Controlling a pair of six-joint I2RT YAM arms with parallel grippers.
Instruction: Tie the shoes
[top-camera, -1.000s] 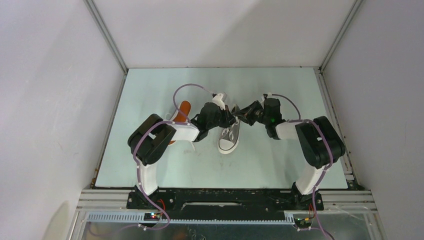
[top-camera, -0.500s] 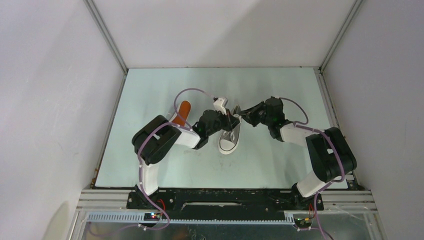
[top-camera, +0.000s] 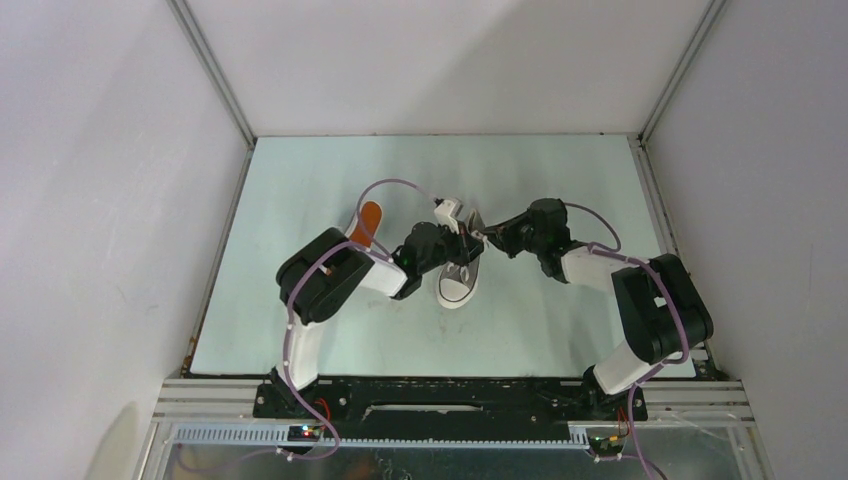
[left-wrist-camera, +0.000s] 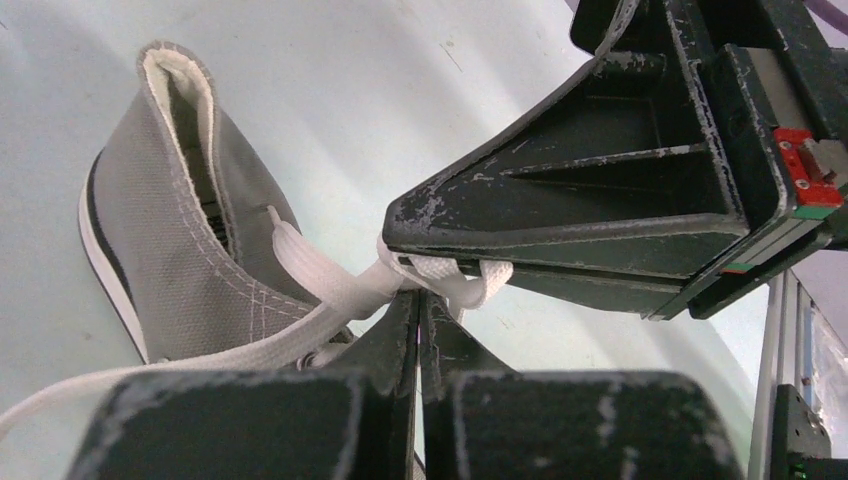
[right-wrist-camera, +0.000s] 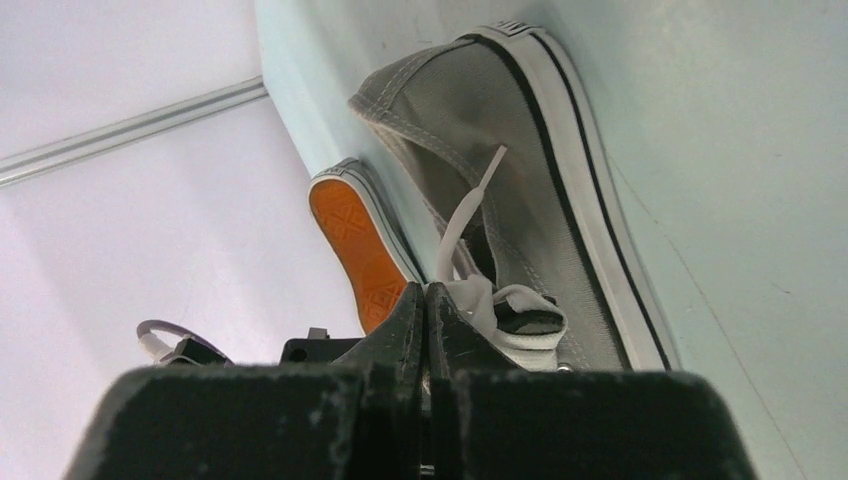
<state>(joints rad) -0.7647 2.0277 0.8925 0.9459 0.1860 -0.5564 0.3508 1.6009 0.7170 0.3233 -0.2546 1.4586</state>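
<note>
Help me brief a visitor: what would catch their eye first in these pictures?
The left gripper and right gripper meet tip to tip at the centre, each shut on the white lace of the upright grey shoe below them. To the left, partly behind the left arm, the second shoe lies on its side, its orange sole showing.

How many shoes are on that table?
2. The upright shoe stands mid-table; the tipped shoe lies left of it, orange sole showing, partly hidden behind the left arm.
</note>
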